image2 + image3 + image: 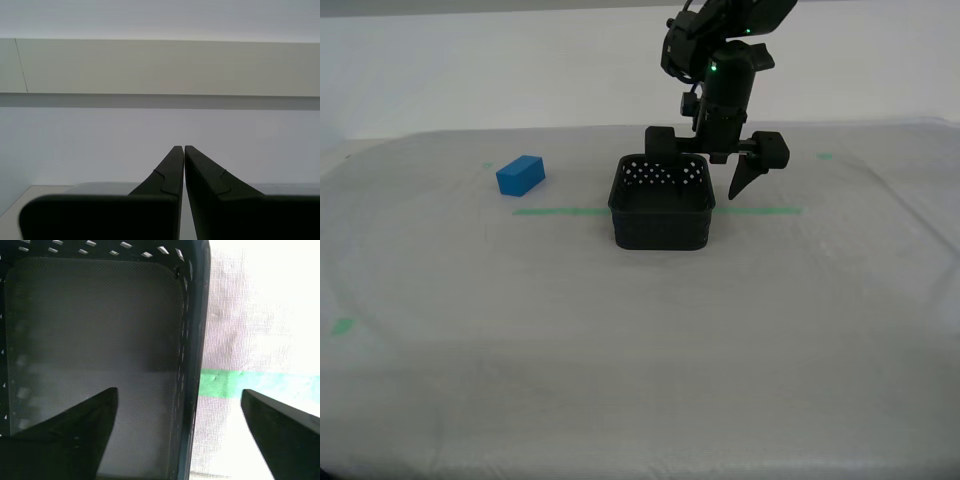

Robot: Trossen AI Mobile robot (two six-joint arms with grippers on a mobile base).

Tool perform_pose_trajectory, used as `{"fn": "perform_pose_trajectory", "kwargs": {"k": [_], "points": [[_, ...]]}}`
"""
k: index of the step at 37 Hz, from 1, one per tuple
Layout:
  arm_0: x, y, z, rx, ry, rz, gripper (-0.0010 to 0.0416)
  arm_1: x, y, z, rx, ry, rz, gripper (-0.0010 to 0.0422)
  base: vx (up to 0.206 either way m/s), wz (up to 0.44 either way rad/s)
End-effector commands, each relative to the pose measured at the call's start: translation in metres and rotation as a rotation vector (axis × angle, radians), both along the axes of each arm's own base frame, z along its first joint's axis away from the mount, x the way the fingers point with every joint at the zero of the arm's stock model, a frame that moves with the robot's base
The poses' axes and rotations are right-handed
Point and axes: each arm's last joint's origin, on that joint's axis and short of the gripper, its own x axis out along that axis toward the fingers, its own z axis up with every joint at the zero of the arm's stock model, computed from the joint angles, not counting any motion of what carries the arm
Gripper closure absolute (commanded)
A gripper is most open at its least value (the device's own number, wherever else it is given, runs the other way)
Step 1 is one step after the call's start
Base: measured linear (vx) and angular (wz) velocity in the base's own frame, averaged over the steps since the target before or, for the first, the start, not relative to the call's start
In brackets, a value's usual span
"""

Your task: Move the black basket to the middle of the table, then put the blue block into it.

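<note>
Matt black basket (661,214) (perforated plastic), woven-textured table (620,350)

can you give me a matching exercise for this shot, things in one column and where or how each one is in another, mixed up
Things:
1. black basket
2. blue block
3. my first end effector
4. my second end effector

States or places:
A. shut, pointing at a bare wall
B. on the table toward the exterior view's left, outside the basket
C. open, one finger inside the basket and one outside its wall
D. empty, sitting on the green tape line

Pairs: 1-D, 2-B, 3-C, 4-A
</note>
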Motion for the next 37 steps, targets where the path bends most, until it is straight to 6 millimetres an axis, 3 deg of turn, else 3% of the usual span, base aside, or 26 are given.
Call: {"fn": "perform_pose_trajectory", "kwargs": {"k": [1, 5, 37], "points": [[0.0003, 0.0004, 0.0004, -0.003, -0.008, 0.006, 0.0021, -0.0001, 0.0000, 0.0005, 0.002, -0.004, 0.000, 0.0412, 0.000, 0.000], [0.0007, 0.0006, 0.0005, -0.004, -0.014, 0.011, 0.0003, -0.0001, 0.0000, 0.0005, 0.002, -0.004, 0.001, 0.0412, 0.000, 0.000], [-0.0004, 0.0044, 0.0042, 0.011, -0.028, 0.033, 0.0005, -0.0001, 0.0000, 0.0005, 0.002, -0.004, 0.001, 0.0412, 0.000, 0.000]]}}
